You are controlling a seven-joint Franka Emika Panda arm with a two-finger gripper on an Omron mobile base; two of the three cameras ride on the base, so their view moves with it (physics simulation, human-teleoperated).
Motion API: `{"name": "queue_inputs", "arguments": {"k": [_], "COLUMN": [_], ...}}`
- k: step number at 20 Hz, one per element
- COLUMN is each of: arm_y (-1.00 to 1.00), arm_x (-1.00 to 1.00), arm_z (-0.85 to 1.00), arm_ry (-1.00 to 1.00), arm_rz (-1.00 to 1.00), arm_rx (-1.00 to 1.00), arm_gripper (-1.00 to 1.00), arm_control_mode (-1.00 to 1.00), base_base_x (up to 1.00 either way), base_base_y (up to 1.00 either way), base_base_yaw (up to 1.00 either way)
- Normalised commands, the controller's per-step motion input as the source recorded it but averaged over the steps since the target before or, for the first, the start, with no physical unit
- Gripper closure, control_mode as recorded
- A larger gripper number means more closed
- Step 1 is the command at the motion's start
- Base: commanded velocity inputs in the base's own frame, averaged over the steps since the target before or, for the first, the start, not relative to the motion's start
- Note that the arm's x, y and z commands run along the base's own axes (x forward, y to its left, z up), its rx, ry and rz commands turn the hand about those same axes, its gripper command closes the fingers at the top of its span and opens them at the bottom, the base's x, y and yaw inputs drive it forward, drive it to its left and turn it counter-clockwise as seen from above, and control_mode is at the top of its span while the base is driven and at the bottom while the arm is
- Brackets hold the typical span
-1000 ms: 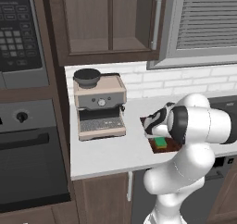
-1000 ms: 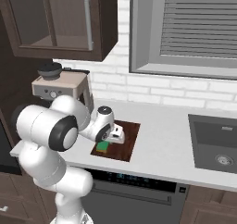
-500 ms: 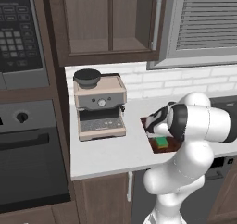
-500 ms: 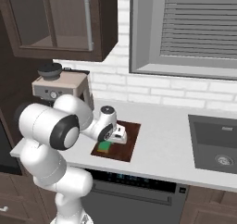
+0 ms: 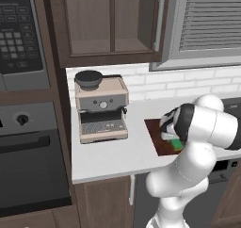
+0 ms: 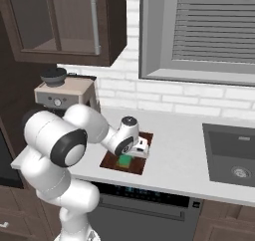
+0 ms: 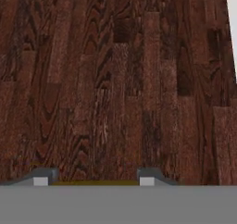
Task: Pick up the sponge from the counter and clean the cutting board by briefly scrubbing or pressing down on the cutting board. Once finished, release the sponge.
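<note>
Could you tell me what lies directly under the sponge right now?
The sponge rests on the cutting board, held between the gripper fingertips. Dark wood grain spreads just beyond its yellow edge. The patch of board beneath the sponge is covered, as is the counter under the board.

The cutting board [image 7: 115, 79] was dark reddish-brown wood with strong streaked grain in glued strips, matt. The counter [image 6: 174, 150] looked smooth, off-white and matt, like stone. The coffee machine [image 5: 101, 109] had a beige brushed casing with dark trim. The cabinets [image 5: 110, 22] were dark wood with glass panes.
</note>
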Motion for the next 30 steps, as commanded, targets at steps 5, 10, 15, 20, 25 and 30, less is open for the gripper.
{"name": "queue_inputs", "arguments": {"k": [5,10,15,20,25,30], "arm_y": [-0.66,-0.54,-0.45,-0.37,0.14,0.74], "arm_x": [-0.65,-0.50,-0.27,0.00,-0.32,-0.24], "arm_z": [-0.42,-0.46,-0.37,-0.01,0.17,0.81], "arm_ry": [0.00,0.00,0.00,-0.04,-0.18,-0.17], "arm_rz": [0.00,0.00,0.00,0.00,0.00,0.05], "arm_rx": [0.00,0.00,0.00,0.01,0.00,0.00], "arm_gripper": [1.00,1.00,1.00,1.00,1.00,1.00], "arm_control_mode": [-1.00,-1.00,-1.00,-1.00,-1.00,-1.00], "base_base_x": [0.00,0.00,0.00,0.00,0.00,0.00], "base_base_y": [0.00,0.00,0.00,0.00,0.00,0.00], "base_base_yaw": [0.00,0.00,0.00,0.00,0.00,0.00]}}
